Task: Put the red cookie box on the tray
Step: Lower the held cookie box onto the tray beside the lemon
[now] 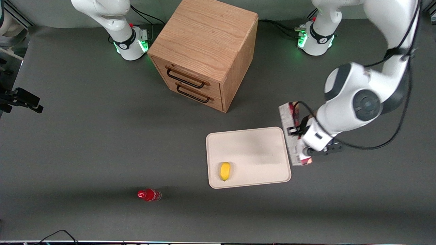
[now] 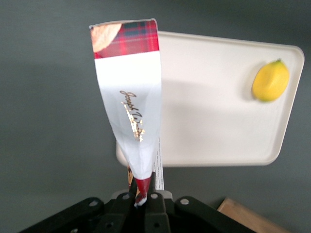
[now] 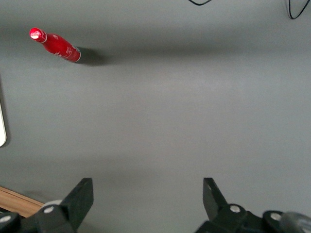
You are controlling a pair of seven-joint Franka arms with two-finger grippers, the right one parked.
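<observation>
The tool hung at the right of the front frame, just off the tray's edge toward the working arm's end of the desk. Its fingers were pinched tight near the middle of the red cookie box, which was held edge-up above the desk. In the wrist view the box stretched away from the tool, its white panel with gold script facing the camera and its plaid red end away from the fingers, overlapping the tray's rim. The tray lay flat at center right of the front frame, with a lemon near its lower left corner. A wooden cabinet stood above the tray in the frame; a red bottle lay at lower center.
</observation>
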